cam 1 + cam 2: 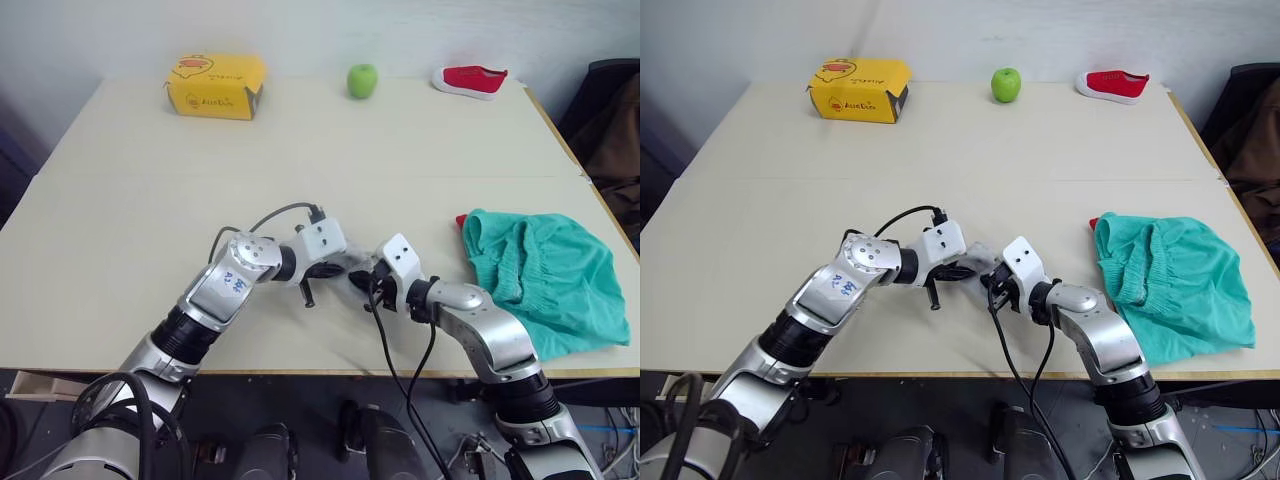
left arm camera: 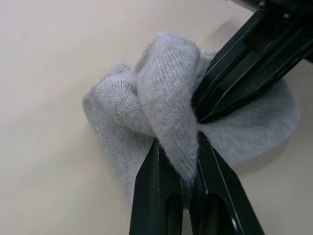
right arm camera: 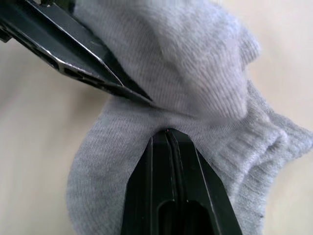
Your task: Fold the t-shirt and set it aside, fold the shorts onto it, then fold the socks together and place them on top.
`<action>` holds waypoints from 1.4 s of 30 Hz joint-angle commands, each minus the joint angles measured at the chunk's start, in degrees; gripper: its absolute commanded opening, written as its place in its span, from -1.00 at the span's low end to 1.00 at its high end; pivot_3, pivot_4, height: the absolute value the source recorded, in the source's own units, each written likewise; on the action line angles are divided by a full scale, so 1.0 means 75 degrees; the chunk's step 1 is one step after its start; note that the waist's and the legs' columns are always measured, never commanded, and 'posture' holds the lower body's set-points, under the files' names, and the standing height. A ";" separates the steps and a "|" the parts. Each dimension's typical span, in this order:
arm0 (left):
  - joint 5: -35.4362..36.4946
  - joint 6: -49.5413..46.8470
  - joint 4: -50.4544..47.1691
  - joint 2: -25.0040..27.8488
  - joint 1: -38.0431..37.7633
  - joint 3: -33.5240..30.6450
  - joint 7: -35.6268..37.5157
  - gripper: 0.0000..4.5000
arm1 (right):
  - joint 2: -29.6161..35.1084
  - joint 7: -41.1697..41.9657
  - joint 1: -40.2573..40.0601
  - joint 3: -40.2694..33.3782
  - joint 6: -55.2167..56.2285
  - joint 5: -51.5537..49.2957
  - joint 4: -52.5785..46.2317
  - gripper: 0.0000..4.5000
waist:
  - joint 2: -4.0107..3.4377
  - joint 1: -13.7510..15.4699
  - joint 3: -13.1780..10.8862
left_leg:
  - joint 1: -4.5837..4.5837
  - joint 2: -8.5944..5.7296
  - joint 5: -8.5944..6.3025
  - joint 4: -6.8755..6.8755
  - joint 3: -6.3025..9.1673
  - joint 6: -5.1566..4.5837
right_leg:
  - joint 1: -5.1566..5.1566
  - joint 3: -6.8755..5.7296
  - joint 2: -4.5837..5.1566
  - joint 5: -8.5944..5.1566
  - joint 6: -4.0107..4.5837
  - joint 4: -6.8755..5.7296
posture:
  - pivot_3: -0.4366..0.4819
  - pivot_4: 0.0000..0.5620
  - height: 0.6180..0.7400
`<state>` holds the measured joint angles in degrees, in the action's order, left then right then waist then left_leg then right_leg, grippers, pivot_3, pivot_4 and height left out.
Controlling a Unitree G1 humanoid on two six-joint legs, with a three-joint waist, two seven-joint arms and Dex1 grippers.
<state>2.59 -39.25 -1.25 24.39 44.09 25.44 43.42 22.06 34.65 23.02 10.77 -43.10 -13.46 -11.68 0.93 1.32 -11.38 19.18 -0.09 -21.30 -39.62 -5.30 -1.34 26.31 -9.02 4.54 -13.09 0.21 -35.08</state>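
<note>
— Head views: what's on the pale table (image 1: pixel 150 200)?
— One teal gathered-waist shorts (image 1: pixel 545 275) at the robot's right over a red t-shirt edge (image 1: pixel 462 220); one yellow carton (image 1: pixel 215 85), one green apple (image 1: pixel 362 80), one red shoe (image 1: pixel 470 79).
— Wrist views?
— Left gripper (image 2: pixel 178 154) pinches a fold of the grey knit socks (image 2: pixel 166 103); right gripper (image 3: pixel 168 134), fingers pressed together, bears on them at the table's near middle.

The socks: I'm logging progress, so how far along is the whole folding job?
Looks done: the shorts lie on the t-shirt, whose red edge peeks out beneath. In hand: both the left gripper and right gripper pinch the grey socks on the table. Left: finishing the fold and placing them on the shorts.
</note>
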 commanded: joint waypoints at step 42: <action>0.0558 -0.0622 -0.0269 -0.0405 -0.0325 -0.0857 0.1015 0.98 | 0.0107 -0.0715 0.0195 -0.0381 -0.1471 -0.0902 -0.1247 -1.00 | -0.0007 -0.0030 -0.0001 | -0.0004 -0.0004 -0.0002 -0.0003 0.0012 -0.0027 | -0.0034 -0.0008 0.0004 0.0013 -0.0024 0.0028 | -0.05 -0.47 1.00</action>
<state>4.88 -42.81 -0.10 21.15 41.92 21.04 50.79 22.08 28.38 25.06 7.15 -54.17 -19.72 -18.54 0.88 1.09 -11.39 19.15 -0.11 -21.32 -39.64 -5.21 -1.53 26.06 -9.07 4.56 -12.99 0.02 -34.87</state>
